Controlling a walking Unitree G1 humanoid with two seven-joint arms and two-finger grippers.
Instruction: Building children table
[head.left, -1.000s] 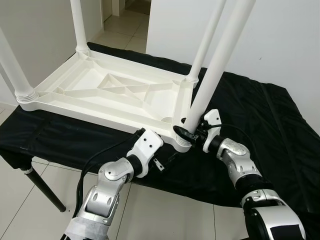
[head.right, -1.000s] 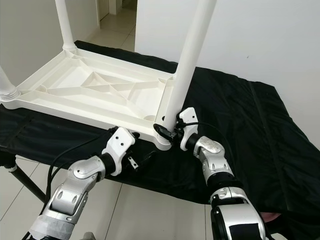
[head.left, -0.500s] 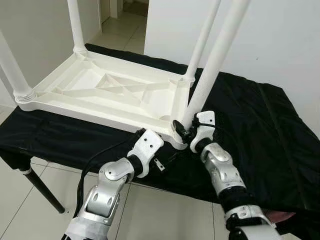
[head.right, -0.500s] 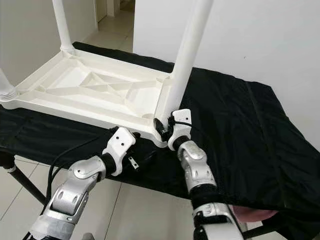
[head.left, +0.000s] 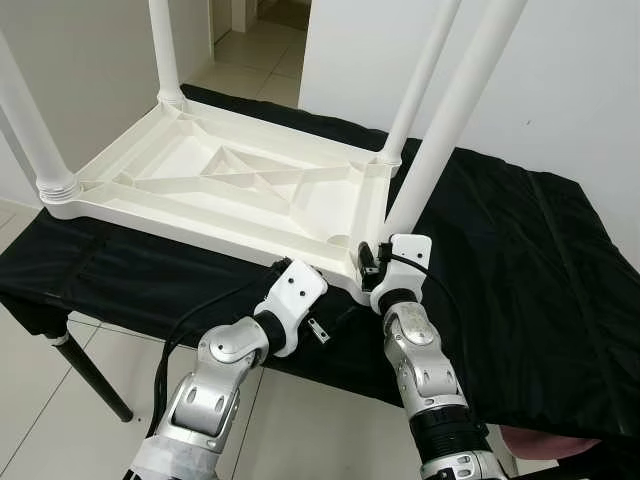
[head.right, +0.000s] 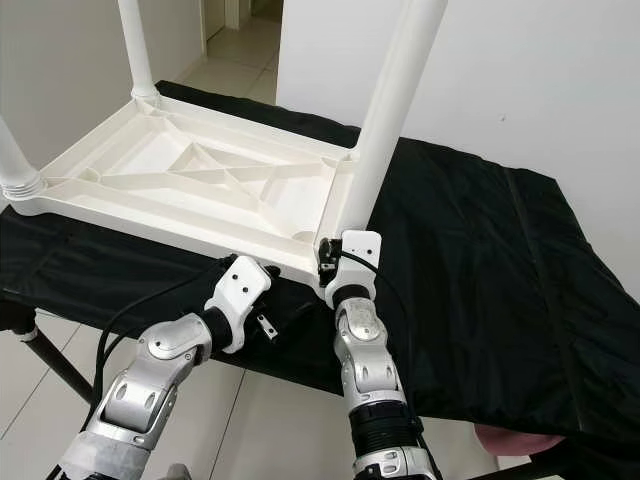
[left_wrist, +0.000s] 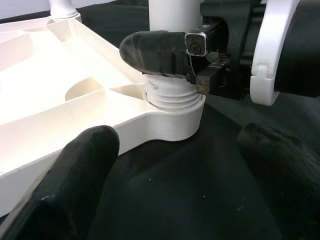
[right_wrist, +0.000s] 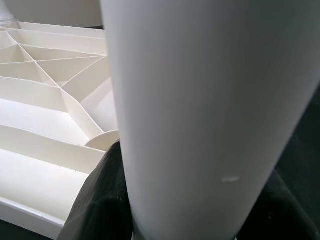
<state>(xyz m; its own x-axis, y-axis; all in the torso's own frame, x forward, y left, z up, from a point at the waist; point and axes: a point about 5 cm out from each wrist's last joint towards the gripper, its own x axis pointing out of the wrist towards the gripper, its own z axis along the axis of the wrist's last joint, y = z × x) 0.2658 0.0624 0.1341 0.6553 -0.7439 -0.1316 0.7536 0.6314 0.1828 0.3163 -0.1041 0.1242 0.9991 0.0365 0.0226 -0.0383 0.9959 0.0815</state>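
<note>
A black cloth, creased and slightly glossy, covered the tabletop, whose dark round support leg showed below the cloth's near left edge. On the cloth lay the white plastic children table, upside down, a rectangular tray-like shell with raised rims and diagonal ribs crossing its underside. Smooth round white legs stood up from its corners: the far-left leg, the near-left leg, the far-right leg and the near-right leg, each seated in a ringed collar.

At the children table's near-right corner, the right gripper had its black fingers clamped round the base of the near-right leg, just above the threaded white collar; the silver right arm rose to it from below the cloth edge. Just in front of the same corner, the left gripper hovered low over the cloth with its two rounded black fingers spread wide apart, holding nothing, pointed at the collar.
</note>
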